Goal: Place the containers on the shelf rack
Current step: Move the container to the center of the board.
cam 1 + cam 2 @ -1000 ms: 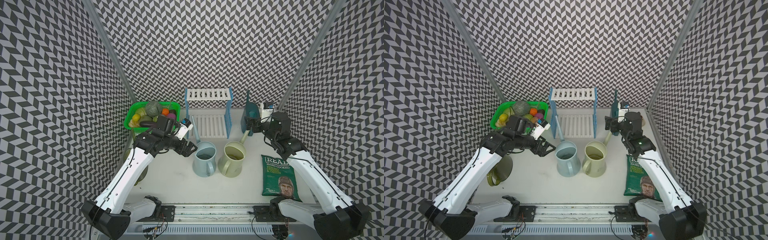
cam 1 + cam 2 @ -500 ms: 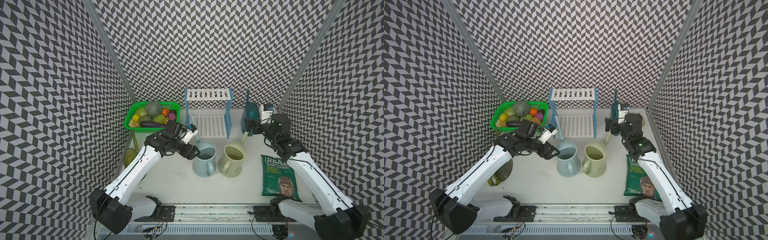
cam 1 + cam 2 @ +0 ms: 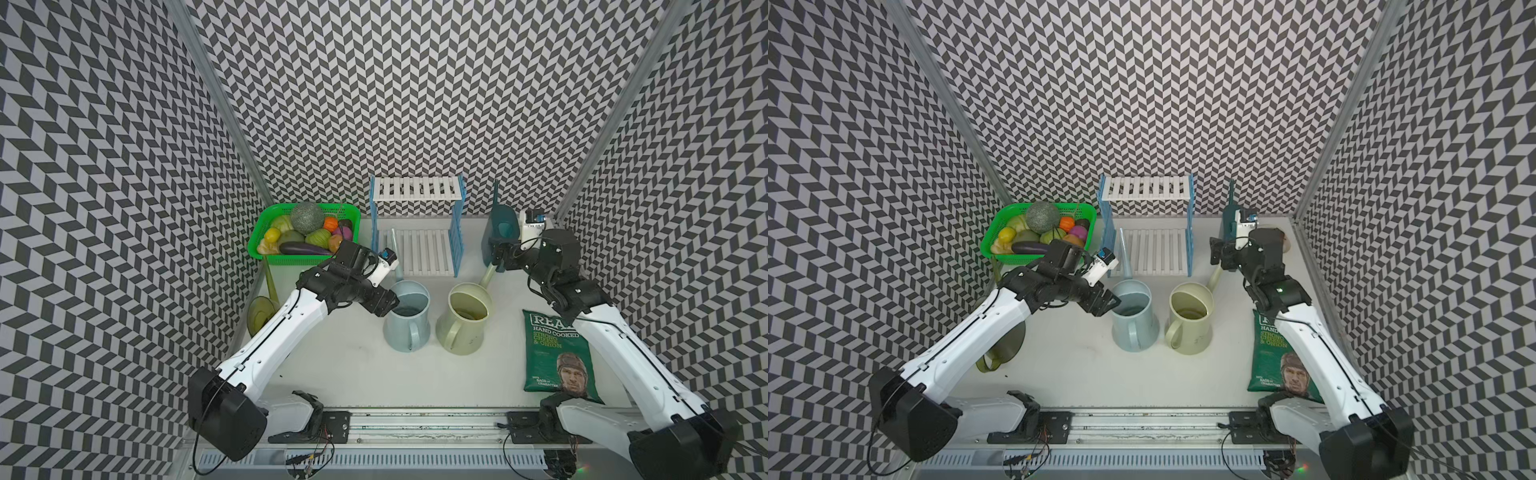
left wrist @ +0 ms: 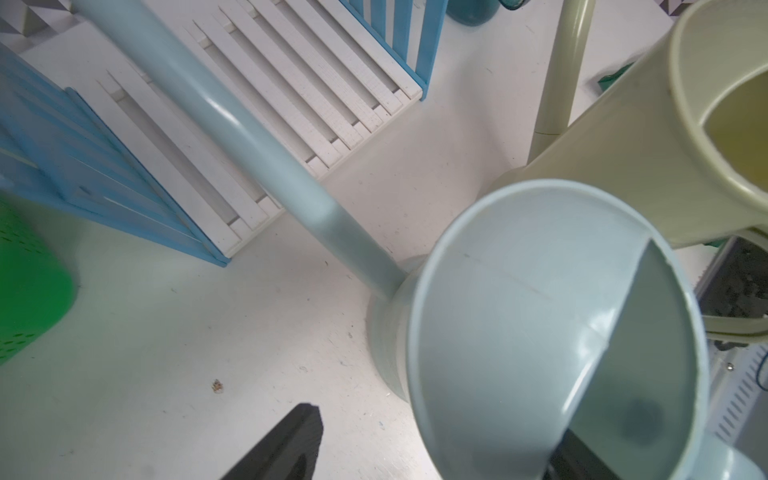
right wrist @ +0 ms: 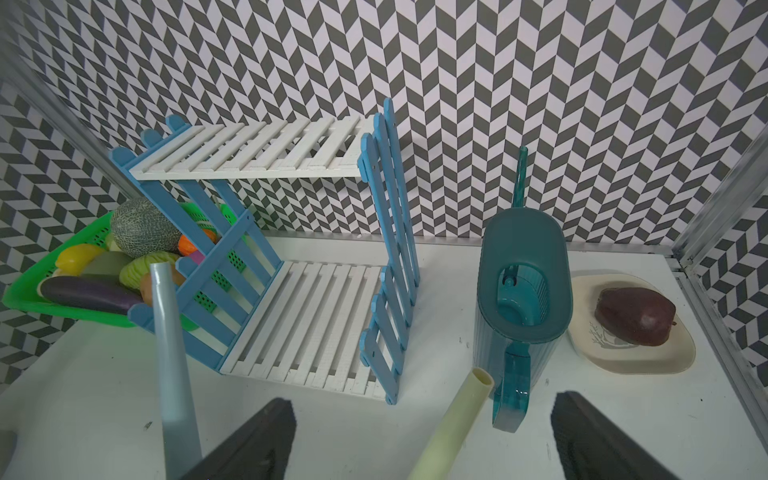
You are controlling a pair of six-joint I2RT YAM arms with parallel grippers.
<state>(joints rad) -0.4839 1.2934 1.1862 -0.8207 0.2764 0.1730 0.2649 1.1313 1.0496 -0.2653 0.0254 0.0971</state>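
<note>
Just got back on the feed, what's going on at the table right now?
The left end effector is open right at the rim of the light blue watering can, not gripping it yet. The right end effector is open beside the dark teal watering can, near its handle. The cream watering can and the olive-green one sit on the table. Nothing is on the shelf rack yet.

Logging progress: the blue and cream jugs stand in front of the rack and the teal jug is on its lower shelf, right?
No. The teal jug stands on the table beside the rack, not on its shelf; the right wrist view shows it. The rest is right.
</note>
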